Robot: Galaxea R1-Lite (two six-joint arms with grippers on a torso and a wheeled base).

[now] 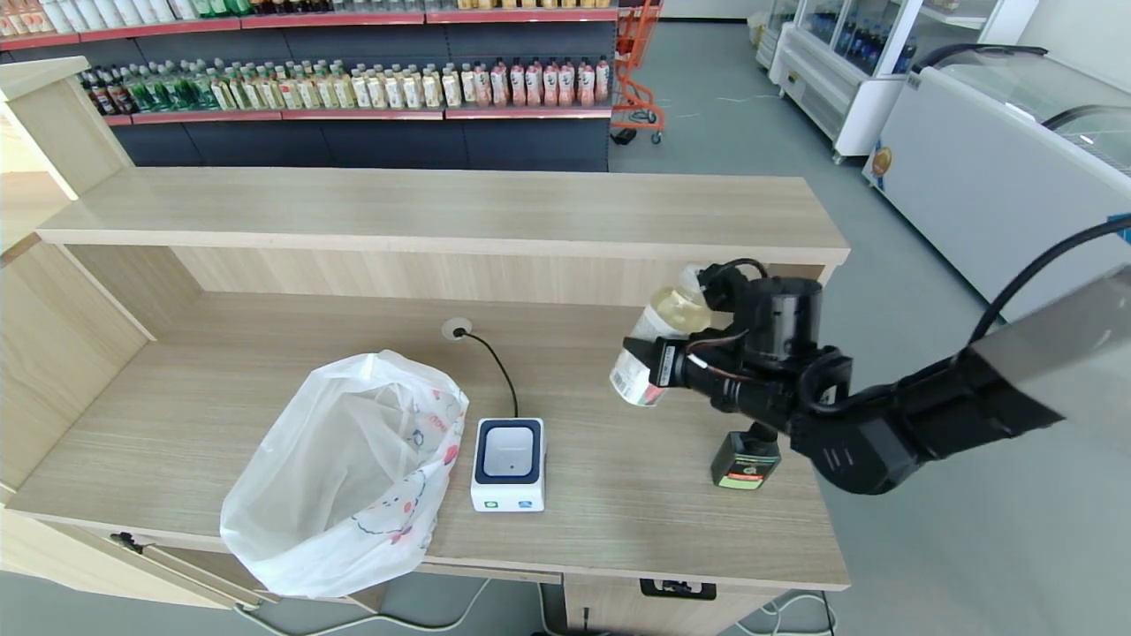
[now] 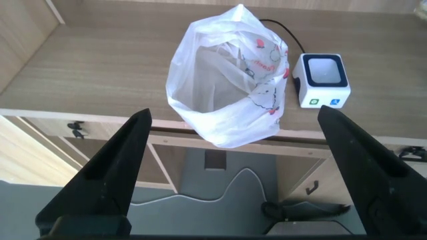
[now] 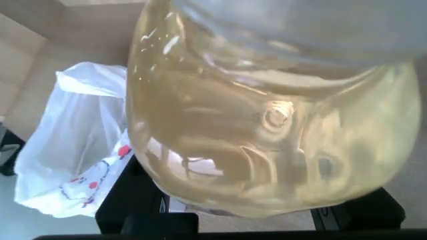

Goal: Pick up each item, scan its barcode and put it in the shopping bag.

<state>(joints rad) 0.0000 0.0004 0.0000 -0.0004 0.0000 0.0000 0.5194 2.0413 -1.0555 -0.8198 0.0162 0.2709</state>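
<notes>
One bottle sits gripped, tilted, inside the right end effector.

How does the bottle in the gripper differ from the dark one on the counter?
The clear bottle holds pale yellow liquid; the dark bottle looks opaque. The clear bottle is tilted in the right gripper, off the counter; the dark bottle stands upright on it. The clear bottle looks larger. Neither is in the bag.

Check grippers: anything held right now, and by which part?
Right gripper is shut on the drink bottle, clamped around its body across the label. Left gripper is open and empty.
</notes>
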